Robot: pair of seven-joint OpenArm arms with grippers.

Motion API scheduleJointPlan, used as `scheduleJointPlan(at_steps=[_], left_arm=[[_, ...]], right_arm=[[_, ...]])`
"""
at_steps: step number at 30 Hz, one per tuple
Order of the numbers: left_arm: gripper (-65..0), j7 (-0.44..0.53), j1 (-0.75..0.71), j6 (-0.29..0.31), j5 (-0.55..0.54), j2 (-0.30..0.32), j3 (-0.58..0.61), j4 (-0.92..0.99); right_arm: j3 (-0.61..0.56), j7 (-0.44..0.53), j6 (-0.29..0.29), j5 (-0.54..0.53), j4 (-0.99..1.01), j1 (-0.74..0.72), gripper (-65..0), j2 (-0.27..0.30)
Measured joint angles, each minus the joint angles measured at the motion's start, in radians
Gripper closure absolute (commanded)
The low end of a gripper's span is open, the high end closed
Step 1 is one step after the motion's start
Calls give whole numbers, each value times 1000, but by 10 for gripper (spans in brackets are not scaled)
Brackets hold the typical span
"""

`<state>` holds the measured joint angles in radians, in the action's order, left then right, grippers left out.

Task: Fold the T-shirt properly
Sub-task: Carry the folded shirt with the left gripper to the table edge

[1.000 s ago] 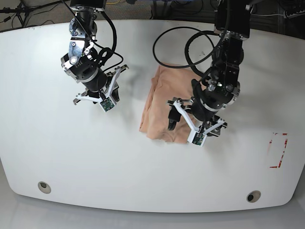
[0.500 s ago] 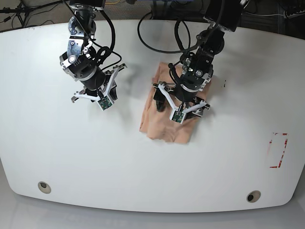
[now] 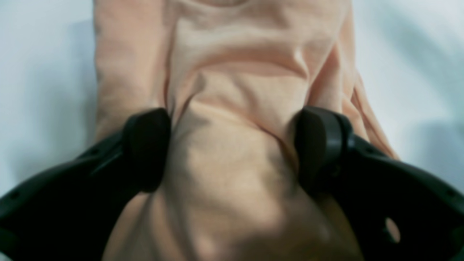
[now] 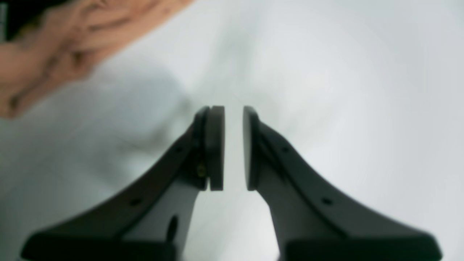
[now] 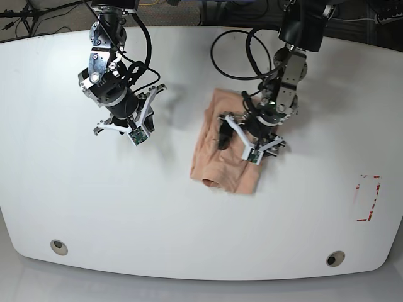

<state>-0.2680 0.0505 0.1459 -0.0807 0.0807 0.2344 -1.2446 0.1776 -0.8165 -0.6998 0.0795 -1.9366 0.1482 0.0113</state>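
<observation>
The soft, wrinkled peach cotton T-shirt (image 5: 223, 148) lies folded in a compact bundle on the white bench (image 5: 94, 207), a little right of centre. The left end effector (image 3: 232, 152) sits right on it — its black fingers (image 3: 146, 148) spread wide, pressing into the cloth with a ridge of fabric bulging between them. The right end effector (image 4: 233, 146) hovers over bare bench to the left, well apart from the shirt — its pads nearly together, gripping nothing.

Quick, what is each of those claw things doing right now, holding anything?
Left end effector: open wide, pressed down on the T-shirt, not clamping it.
Right end effector: nearly shut, a thin gap, holding nothing, over bare table.
</observation>
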Motion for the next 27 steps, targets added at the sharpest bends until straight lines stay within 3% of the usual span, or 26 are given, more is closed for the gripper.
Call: scheduleJointPlan(at_steps=[5, 8, 19, 27], left_arm=[[-485, 57, -51, 161, -40, 105, -160, -3], [-485, 40, -62, 210, -64, 185, -236, 1], [-485, 27, -92, 305, -80, 448, -391, 117], [-485, 11, -92, 354, -59, 600, -452, 267]], right_arm=[[0, 1, 0, 2, -3, 2, -79, -1], [0, 1, 0, 0, -13, 6, -79, 0], [-1, 1, 0, 2, -15, 19, -79, 0], [-2, 3, 0, 2, -15, 19, -79, 0]])
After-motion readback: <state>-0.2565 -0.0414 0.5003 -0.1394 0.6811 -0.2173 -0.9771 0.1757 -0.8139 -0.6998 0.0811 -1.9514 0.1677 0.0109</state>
